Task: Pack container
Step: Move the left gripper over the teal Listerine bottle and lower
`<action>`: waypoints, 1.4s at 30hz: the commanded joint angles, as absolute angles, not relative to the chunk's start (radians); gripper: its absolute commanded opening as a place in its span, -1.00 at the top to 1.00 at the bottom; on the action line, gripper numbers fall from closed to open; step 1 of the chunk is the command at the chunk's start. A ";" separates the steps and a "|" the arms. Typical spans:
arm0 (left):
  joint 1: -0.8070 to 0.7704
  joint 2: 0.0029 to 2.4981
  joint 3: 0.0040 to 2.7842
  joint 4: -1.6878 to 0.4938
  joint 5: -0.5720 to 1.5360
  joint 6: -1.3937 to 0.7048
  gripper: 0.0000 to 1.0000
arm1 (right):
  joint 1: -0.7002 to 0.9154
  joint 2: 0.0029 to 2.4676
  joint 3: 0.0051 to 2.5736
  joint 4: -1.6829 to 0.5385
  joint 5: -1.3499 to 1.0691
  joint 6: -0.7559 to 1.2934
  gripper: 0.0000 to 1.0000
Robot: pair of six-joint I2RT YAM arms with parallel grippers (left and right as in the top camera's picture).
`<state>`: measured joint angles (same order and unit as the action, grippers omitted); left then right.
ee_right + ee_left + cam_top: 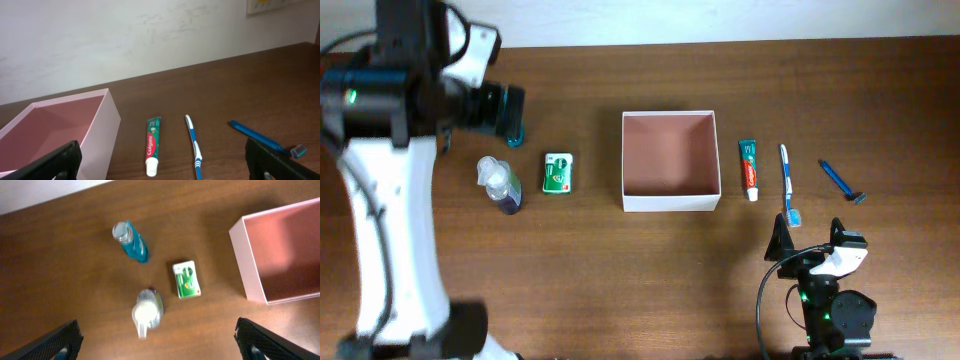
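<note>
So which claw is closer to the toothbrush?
Right. The right claw sits just below the toothbrush in the overhead view; the left claw is far off, past the container.

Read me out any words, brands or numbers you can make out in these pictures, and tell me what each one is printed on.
"Colgate": runs along the white, red and green toothpaste tube.
Small green and white box: printed, but too blurred to read.
Blue-tinted clear bottle and clear white-capped bottle: no label I can read.
White-walled square container: no text visible.
</note>
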<state>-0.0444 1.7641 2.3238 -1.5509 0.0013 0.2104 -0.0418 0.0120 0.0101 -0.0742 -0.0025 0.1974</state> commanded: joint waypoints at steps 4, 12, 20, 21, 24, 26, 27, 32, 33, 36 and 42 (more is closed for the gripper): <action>-0.044 1.897 2.488 -1.552 0.046 0.164 -0.99 | -0.048 0.004 0.006 -0.079 -0.012 0.187 -0.97; 0.033 1.917 2.488 -1.393 0.046 -0.056 -0.99 | -0.048 0.004 0.006 -0.079 -0.012 0.187 -0.97; 0.049 1.996 2.488 -1.405 0.046 -0.052 -0.99 | -0.048 0.004 0.006 -0.079 -0.012 0.187 -0.97; 0.049 2.012 2.488 -1.404 0.046 -0.052 -0.99 | -0.048 0.004 0.006 -0.079 -0.012 0.187 -0.97; 0.049 2.062 2.488 -1.399 0.045 -0.052 -0.99 | -0.048 0.004 0.006 -0.079 -0.012 0.187 -0.97; 0.049 2.095 2.488 -1.399 0.036 -0.052 -0.99 | -0.048 0.004 0.006 -0.079 -0.012 0.187 -0.97; 0.049 2.111 2.488 -1.399 0.023 -0.052 -0.99 | -0.048 0.004 0.006 -0.079 -0.012 0.187 -0.97; 0.049 2.187 2.488 -1.401 -0.051 -0.052 -0.99 | -0.048 0.004 0.006 -0.079 -0.012 0.187 -0.97; 0.049 2.202 2.488 -1.401 -0.059 -0.046 -0.99 | -0.048 0.004 0.006 -0.079 -0.012 0.188 -0.97; 0.049 2.241 2.488 -1.399 -0.057 0.020 -0.99 | -0.048 0.004 0.006 -0.079 -0.012 0.187 -0.97; 0.055 2.325 2.488 -1.400 -0.072 0.068 -0.99 | -0.048 0.004 0.006 -0.079 -0.012 0.188 -0.97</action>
